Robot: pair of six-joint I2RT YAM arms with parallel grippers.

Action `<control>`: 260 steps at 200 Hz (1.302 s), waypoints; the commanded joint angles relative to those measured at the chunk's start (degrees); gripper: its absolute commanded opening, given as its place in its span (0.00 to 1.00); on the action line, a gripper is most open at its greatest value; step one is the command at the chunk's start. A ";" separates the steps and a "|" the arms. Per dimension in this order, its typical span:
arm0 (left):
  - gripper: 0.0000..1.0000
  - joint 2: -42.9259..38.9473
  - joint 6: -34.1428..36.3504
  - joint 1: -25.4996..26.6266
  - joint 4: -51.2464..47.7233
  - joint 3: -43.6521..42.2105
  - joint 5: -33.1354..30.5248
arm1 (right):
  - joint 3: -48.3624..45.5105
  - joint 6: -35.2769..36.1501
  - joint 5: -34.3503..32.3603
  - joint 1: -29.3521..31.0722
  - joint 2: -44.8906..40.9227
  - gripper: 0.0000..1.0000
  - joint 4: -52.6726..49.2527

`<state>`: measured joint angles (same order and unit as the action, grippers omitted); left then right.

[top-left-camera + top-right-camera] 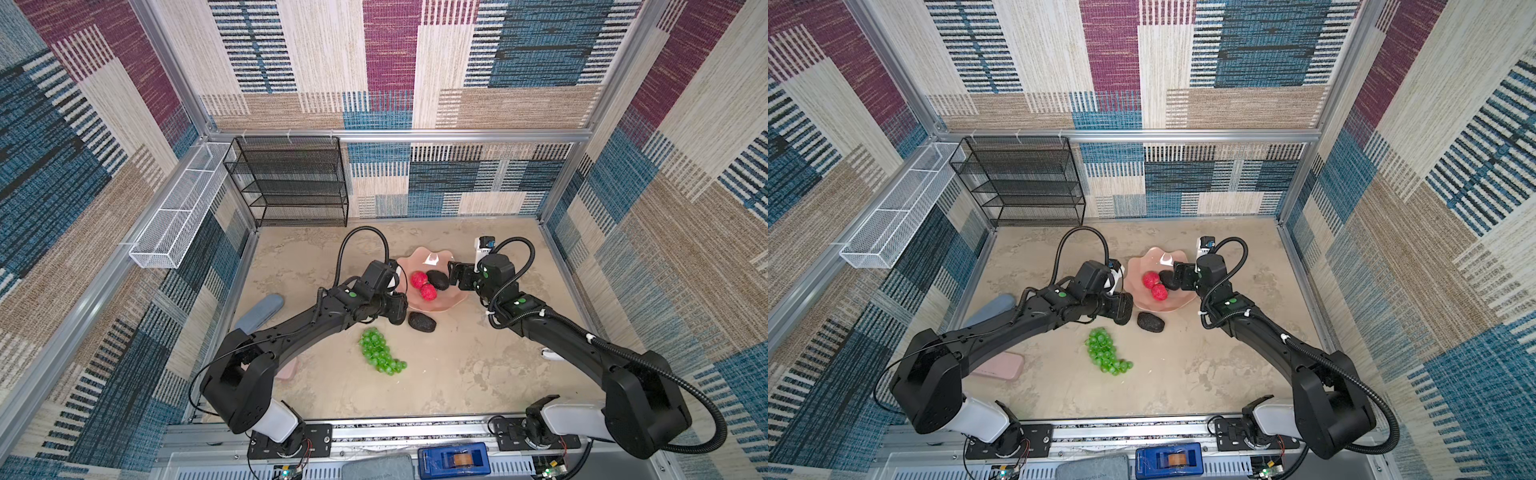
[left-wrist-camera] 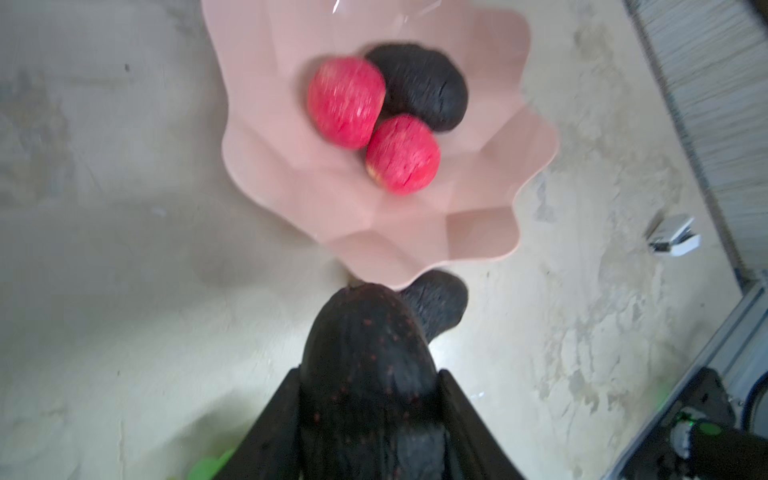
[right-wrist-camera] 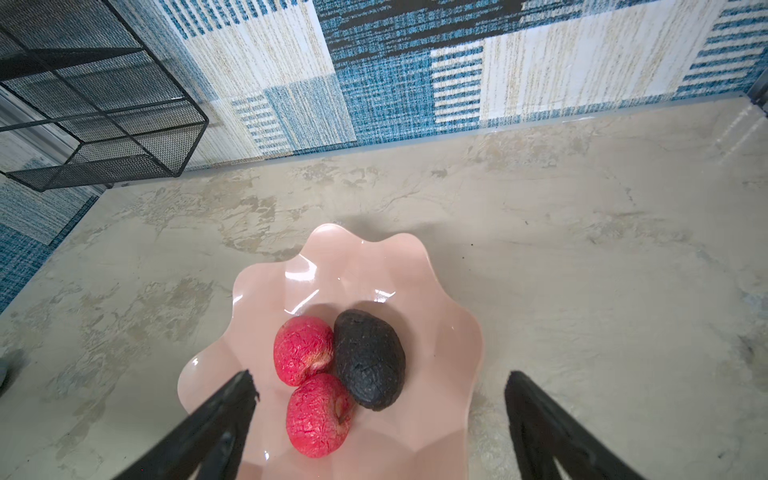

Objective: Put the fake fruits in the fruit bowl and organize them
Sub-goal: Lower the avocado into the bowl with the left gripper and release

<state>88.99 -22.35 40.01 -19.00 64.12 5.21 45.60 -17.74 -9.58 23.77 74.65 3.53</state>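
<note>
Avocado [image 2: 365,332], bumpy and dark, is pinched in the left gripper [image 2: 368,378] beside the bowl [image 1: 432,306] at its 8 o'clock; released early, it could strike the scalloped rim and roll off. Right gripper [image 3: 380,376] hangs spread, empty, over the pink bowl holding two red fruits [image 3: 303,351] and another avocado [image 3: 369,359]. Outside lie a third avocado [image 1: 422,322] at 6 and grapes [image 1: 380,351] at 7 o'clock.

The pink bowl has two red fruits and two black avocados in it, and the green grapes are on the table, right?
Not quite. The pink bowl holds just one black avocado beside the two red fruits, as the right wrist view shows. The green grapes are on the table.
</note>
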 commanded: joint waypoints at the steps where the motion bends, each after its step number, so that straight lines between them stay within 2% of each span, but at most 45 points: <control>1: 0.37 4.36 1.45 -0.12 1.90 5.75 0.47 | -0.60 0.47 0.14 0.01 -1.47 0.96 1.22; 40: 0.38 16.80 -0.17 -0.63 1.78 16.43 0.07 | -2.47 0.42 -0.17 0.05 -5.05 0.99 -0.29; 63: 0.37 21.51 -1.85 -1.41 0.22 20.30 -0.34 | -3.54 0.40 -0.38 -0.08 -7.25 0.99 -1.55; 123: 0.44 25.04 -5.61 -3.45 1.44 22.15 -0.35 | -5.70 0.12 0.14 -0.01 -9.99 0.99 -2.97; 143: 0.55 25.91 -6.43 -3.49 1.87 22.63 0.88 | -5.90 0.06 1.02 -0.04 -9.65 0.99 -3.43; 165: 0.59 26.40 -6.91 -3.53 1.55 23.30 1.55 | -6.12 0.29 1.94 0.04 -9.71 0.99 -3.92; 184: 0.61 25.59 -6.98 -3.67 2.19 23.51 1.49 | -6.57 0.74 3.73 -0.01 -9.96 0.98 -4.06; 219: 0.61 20.37 -5.82 -5.49 4.83 21.56 0.10 | -8.59 1.04 13.93 1.13 -10.13 0.93 -3.99; 260: 0.64 3.10 -4.16 -10.19 18.36 5.82 -4.41 | -11.52 2.62 10.62 11.49 -7.79 0.89 -5.66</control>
<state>99.83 -28.21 31.90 -10.37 76.93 4.51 35.20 -16.40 1.04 30.74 65.36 -1.43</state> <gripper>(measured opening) 0.627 0.898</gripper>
